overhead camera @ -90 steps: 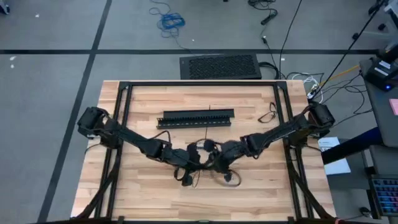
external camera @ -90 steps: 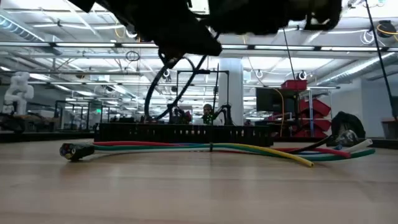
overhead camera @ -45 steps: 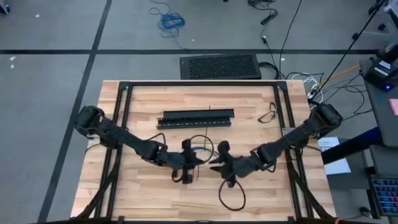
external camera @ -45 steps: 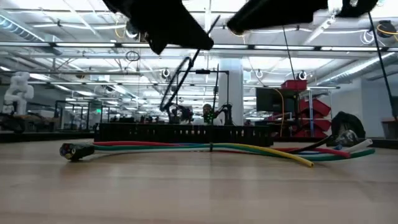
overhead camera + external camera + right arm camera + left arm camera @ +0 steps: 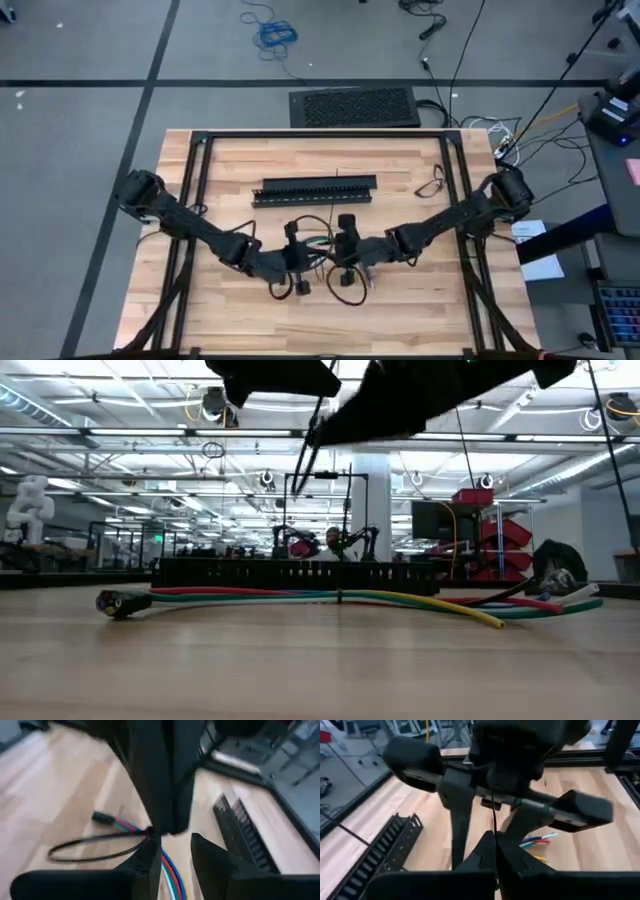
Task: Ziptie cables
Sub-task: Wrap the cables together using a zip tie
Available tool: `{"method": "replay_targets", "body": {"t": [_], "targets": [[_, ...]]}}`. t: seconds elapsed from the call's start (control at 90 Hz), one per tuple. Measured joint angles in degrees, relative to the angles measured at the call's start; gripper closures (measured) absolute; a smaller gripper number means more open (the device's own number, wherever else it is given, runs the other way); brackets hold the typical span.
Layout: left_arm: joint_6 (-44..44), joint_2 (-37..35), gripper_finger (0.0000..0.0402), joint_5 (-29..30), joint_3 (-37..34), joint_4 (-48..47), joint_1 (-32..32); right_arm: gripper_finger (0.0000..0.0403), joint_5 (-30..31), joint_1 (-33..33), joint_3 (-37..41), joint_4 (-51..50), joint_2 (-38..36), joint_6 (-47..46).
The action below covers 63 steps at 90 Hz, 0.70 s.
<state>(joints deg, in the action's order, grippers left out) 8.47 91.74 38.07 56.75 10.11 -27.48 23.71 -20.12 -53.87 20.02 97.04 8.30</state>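
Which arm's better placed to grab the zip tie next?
Probably right. The right gripper is open with the zip tie running between its fingers; the left gripper is shut on it, above the cables.

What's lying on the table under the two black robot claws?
The bundle of coloured wires lies on the wooden table beneath the left gripper and right gripper. From above, the arms hide most of it.
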Motion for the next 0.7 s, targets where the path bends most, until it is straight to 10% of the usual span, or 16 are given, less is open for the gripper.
{"method": "replay_targets", "body": {"t": [0.7], "targets": [[3.11, -1.7, 0.0402, 9.34, -5.78, 3.45, -3.83, 0.0305, -2.02, 2.02, 0.0, -1.3, -0.13, -3.07]]}}
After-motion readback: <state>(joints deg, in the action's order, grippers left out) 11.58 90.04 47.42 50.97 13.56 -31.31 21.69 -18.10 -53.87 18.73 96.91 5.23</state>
